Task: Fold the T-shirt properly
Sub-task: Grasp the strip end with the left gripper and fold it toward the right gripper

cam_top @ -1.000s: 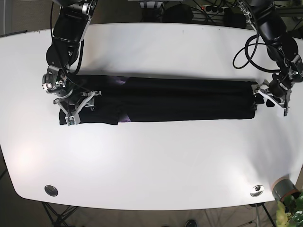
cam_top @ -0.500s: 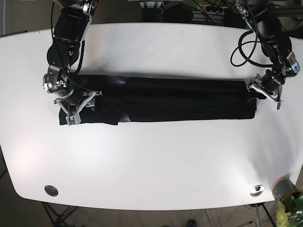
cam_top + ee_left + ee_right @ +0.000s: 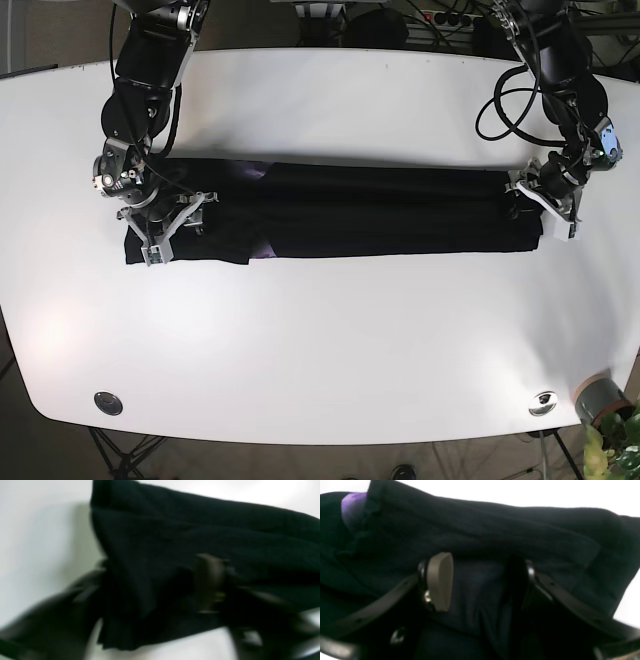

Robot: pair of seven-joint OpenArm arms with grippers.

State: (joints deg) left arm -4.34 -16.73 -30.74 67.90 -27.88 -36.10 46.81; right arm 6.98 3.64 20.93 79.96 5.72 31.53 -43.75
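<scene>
The black T-shirt (image 3: 380, 210) lies folded into a long narrow strip across the white table (image 3: 320, 340). My right gripper (image 3: 175, 225) sits over the strip's left end. In the right wrist view it (image 3: 482, 580) is open, with a fold of the shirt (image 3: 495, 525) between its fingers (image 3: 440, 580) and a purple patch (image 3: 352, 505) at upper left. My left gripper (image 3: 545, 208) is at the strip's right end. In the blurred left wrist view it (image 3: 155, 580) is open and straddles the shirt's edge (image 3: 200, 530).
Two round metal fittings (image 3: 108, 403) (image 3: 543, 402) sit near the table's front edge. A grey pot with a green plant (image 3: 600, 400) stands off the front right corner. Cables (image 3: 510, 100) hang from the left arm above the table's back right.
My left gripper has moved left from beside the shirt's right end onto it, and the cloth there has bunched slightly. My right gripper has stayed in place.
</scene>
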